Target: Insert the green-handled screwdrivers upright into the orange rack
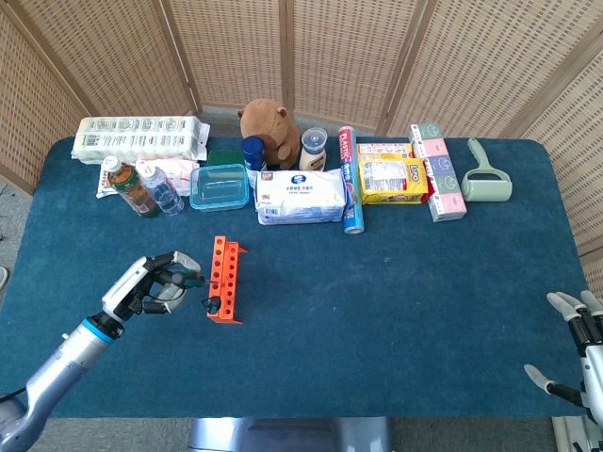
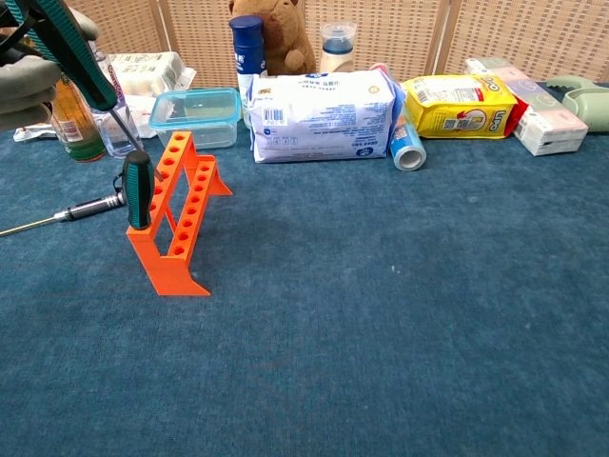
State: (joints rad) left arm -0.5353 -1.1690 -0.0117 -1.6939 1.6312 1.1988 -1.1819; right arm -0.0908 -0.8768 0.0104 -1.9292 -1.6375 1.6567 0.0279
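Left of the orange rack (image 1: 224, 280), my left robot hand (image 1: 151, 286) grips a green-handled screwdriver (image 2: 78, 65) by its handle, raised off the tabletop (image 1: 377, 311) with the shaft slanting down toward the rack's middle. That slant is the worry: if I lower it tilted, I judge the tip will catch on the edge of a hole or skate along the top bar instead of dropping in. A sideways push could also shove or tip the light rack, and with it the one screwdriver (image 2: 139, 190) already standing upright in the rack's near end hole. My grip looks off-axis too, so the tool may twist as it meets resistance.

The held screwdriver has a green handle with dark ribs and a thin metal shaft. The rack is bright orange, a narrow stepped frame with a row of round holes, most of them open. Another tool (image 2: 76, 211) lies flat on the tabletop just left of the rack. My right robot hand (image 1: 575, 353) rests far to the rack's right, fingers spread, holding nothing.
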